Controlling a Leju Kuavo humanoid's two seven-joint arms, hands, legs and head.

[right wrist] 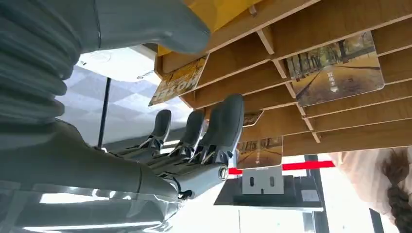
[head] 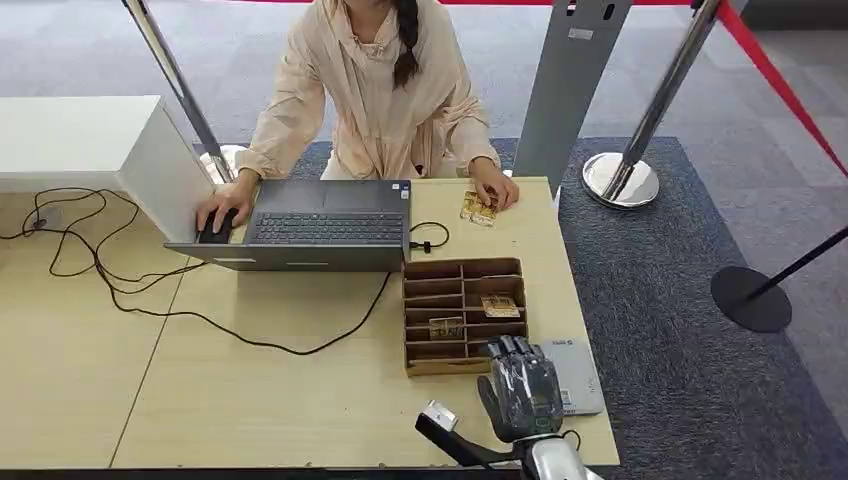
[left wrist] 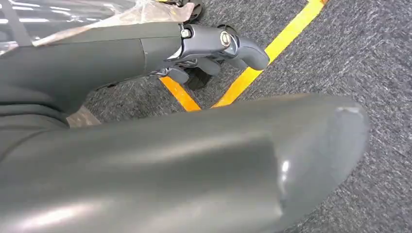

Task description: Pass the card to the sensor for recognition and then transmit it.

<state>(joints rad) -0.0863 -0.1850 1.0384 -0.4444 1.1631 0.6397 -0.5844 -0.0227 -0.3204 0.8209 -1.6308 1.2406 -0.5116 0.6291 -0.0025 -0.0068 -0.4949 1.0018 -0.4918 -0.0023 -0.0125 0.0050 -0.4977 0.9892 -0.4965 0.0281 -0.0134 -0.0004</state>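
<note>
Stood on grey carpet point(head: 700, 330), with a darker mat point(head: 640, 240) under the far end of a pale wooden table point(head: 250, 400). Lay beside a white cabinet point(head: 80, 140) at the table's far left corner. Rose beyond the table as a grey kiosk post point(head: 572, 90) and chrome stanchions point(head: 650, 110), one carrying a red belt point(head: 770, 70). Rested at the right on a black round base point(head: 750, 298). Ran across the carpet as yellow tape lines point(left wrist: 272, 48). Seemed evenly, softly lit
</note>
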